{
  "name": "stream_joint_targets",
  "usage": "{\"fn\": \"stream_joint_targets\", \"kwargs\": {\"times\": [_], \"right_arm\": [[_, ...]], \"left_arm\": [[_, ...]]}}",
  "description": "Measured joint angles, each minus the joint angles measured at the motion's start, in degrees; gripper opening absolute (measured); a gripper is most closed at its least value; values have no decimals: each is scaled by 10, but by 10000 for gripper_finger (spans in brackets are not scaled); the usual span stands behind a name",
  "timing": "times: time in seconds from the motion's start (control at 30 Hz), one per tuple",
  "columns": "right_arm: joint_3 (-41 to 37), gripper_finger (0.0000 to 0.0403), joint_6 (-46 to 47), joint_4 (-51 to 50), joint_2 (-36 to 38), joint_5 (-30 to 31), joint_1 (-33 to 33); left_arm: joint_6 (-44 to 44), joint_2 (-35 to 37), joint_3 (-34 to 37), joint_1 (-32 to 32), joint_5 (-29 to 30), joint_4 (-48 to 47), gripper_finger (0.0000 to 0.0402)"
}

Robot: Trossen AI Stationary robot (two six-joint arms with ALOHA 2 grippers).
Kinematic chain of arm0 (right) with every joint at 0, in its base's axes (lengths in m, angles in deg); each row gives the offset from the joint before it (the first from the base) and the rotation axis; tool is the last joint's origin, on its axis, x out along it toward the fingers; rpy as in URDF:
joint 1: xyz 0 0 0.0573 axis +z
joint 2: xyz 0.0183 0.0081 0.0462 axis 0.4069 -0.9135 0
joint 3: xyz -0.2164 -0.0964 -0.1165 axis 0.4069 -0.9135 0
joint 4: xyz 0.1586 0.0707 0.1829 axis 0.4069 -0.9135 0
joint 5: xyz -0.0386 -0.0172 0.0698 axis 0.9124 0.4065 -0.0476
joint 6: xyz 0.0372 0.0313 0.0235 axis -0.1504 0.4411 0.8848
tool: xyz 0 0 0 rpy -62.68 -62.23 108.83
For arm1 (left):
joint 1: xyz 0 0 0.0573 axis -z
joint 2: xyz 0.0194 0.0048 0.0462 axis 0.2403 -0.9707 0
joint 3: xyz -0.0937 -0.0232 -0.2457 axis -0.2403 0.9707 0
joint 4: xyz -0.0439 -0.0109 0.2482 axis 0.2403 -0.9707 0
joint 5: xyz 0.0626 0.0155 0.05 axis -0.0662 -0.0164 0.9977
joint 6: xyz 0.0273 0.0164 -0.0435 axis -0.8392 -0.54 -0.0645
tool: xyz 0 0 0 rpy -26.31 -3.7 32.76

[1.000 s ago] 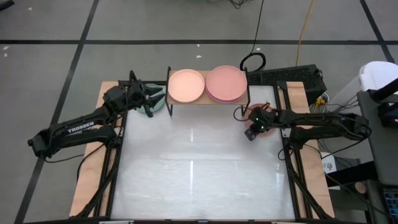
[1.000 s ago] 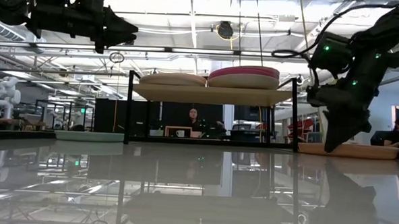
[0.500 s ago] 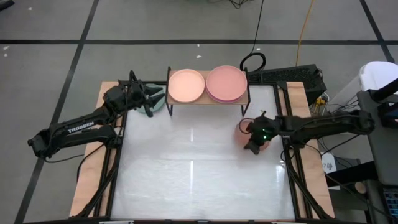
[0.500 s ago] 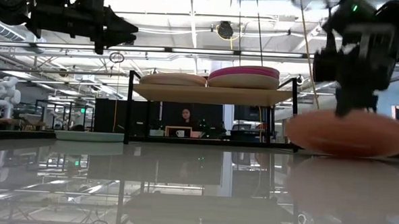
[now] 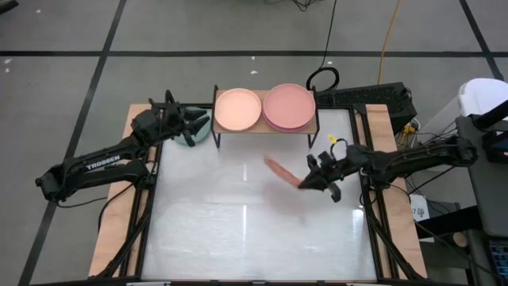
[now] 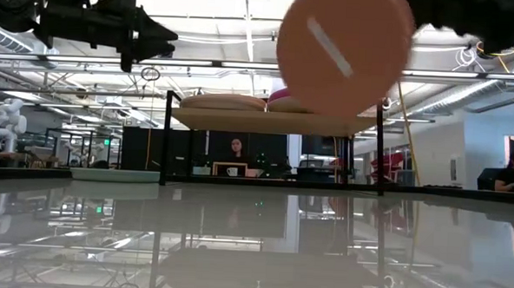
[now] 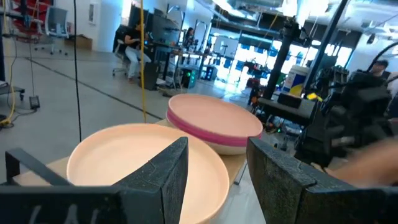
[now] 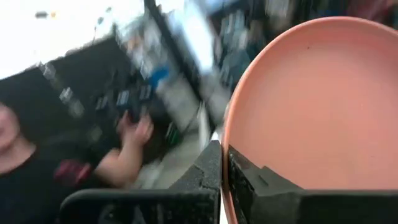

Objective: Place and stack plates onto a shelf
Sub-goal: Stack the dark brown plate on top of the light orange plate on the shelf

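My right gripper [image 5: 312,179] is shut on a salmon plate [image 5: 282,171], which is raised high over the table's right half; in the low view this plate [image 6: 344,48] shows its full round face. The shelf [image 5: 263,128] stands at the far edge and carries a peach plate [image 5: 238,110] and a pink stack [image 5: 289,106]. My left gripper [image 5: 190,127] hovers open at the shelf's left end, above a teal plate [image 5: 202,133] that lies flat on the table [image 5: 246,222]. The left wrist view looks between the open fingers [image 7: 163,174] at both shelf stacks. My right gripper pinches the salmon plate's rim [image 8: 231,140] between its two fingers, one finger [image 8: 211,168] on the back and one [image 8: 252,180] on the hollow face. It comes at the rim roughly level from the table's right. The plate is lifted clear, standing almost on edge.
Wooden boards [image 5: 393,199] flank the white table on both sides. A black flat device [image 5: 365,96] and cables lie behind the shelf's right end. A person [image 6: 237,147] sits in the room beyond. Open tabletop stretches from the shelf to the near edge.
My right gripper has raised the salmon plate from the table's right edge, first just clear, then high up and toward the table's middle. The plate has tipped from flat to nearly upright. My left arm has stayed put.
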Motion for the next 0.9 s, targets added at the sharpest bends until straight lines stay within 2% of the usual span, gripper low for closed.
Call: {"fn": "stream_joint_targets", "kwargs": {"times": [0.2,0.4,0.5,0.57,0.7,0.9], "right_arm": [[1,0,-79,145,0,139,-7],[1,0,-127,284,-7,323,-24],[6,0,-165,369,-27,364,-33],[26,0,-190,394,-42,364,-44],[108,0,-209,349,-87,361,-61],[318,0,-269,16,-167,346,-97]], "left_arm": [[29,0,0,-1,0,18,168],[29,0,0,-3,0,20,168],[28,0,0,-3,0,30,168],[26,0,0,-3,0,36,168],[26,0,0,-3,1,48,168],[26,0,0,-3,1,48,168]]}}
